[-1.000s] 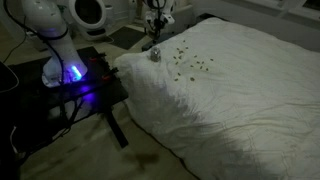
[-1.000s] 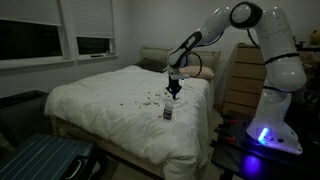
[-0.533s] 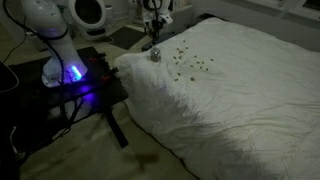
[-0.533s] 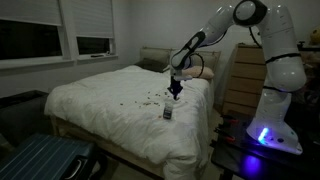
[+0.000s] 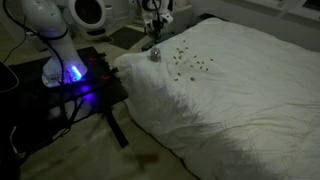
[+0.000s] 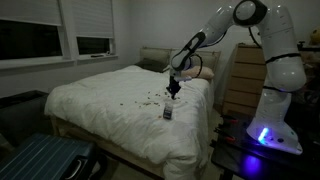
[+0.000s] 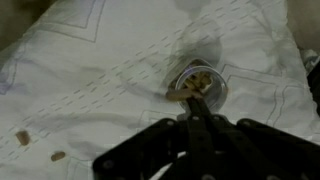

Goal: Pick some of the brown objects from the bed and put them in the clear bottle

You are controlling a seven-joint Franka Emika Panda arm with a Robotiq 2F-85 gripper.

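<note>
The clear bottle (image 7: pixel 198 85) stands upright on the white bed (image 7: pixel 90 60), mouth open, with several brown pellets (image 7: pixel 200 77) inside. My gripper (image 7: pixel 191 101) hangs just above the bottle's mouth, fingers pressed together on a brown pellet (image 7: pixel 176 96) at the near rim. Both exterior views show the gripper (image 5: pixel 155 33) (image 6: pixel 174 91) straight over the bottle (image 5: pixel 155 55) (image 6: pixel 168 112), near the bed's edge. Loose pellets lie scattered on the duvet (image 6: pixel 150 100) beside the bottle (image 5: pixel 185 61), and two lie apart in the wrist view (image 7: pixel 20 138).
The robot base with a blue light (image 5: pixel 70 72) (image 6: pixel 262 135) stands on a dark side table (image 5: pixel 95 85) beside the bed. A wooden dresser (image 6: pixel 240 80) stands behind the arm. A pillow (image 6: pixel 200 72) lies at the head of the bed.
</note>
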